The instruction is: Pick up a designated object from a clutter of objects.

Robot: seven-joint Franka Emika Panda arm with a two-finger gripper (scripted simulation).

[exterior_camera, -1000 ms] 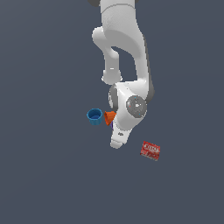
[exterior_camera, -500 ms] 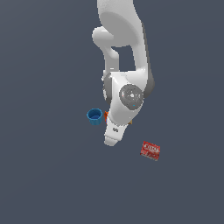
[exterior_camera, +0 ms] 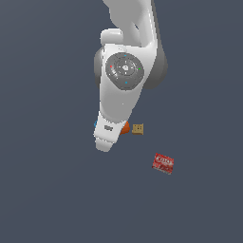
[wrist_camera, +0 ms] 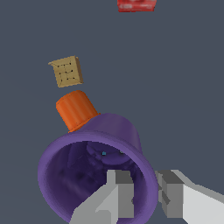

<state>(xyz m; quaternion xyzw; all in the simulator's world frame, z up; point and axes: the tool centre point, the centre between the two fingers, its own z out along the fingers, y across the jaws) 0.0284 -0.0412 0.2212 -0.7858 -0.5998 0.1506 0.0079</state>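
The small purple tapered cup with the thick rim [wrist_camera: 94,173] fills the lower half of the wrist view, mouth toward the camera. The gripper [wrist_camera: 144,197] is seen at the bottom of that frame. One grey finger [wrist_camera: 120,192] sits inside the mouth and the other [wrist_camera: 173,197] outside the wall, so the rim is straddled at the cup's lower-right edge. The jaws are judged closed on the wall, with the cup held and being carried.

In the exterior view the purple cup is hidden behind the white arm body, at frame centre. Only a sliver of the orange tapered cup [exterior_camera: 125,127] and a blue edge of the blue cup [exterior_camera: 95,124] are shown beside the hand.

In the wrist view the orange cup [wrist_camera: 76,109] is seen on the surface, well below the lifted purple cup. The tan square cracker-like piece [wrist_camera: 66,71] lies near it, upper left. The red printed box [wrist_camera: 136,4] is cut by the top edge, well apart.

Risks, as judgement:
- Only one thin wall is bracketed, off-centre. The cup could be rotated or slipped out while it is carried.
- The tapered wall could let the cup be squeezed downward out of the pads.
- If the cup is lowered here, the orange cup could be knocked.
- Finger depth cannot be confirmed. A shallow bite on the thick rim could be lost.
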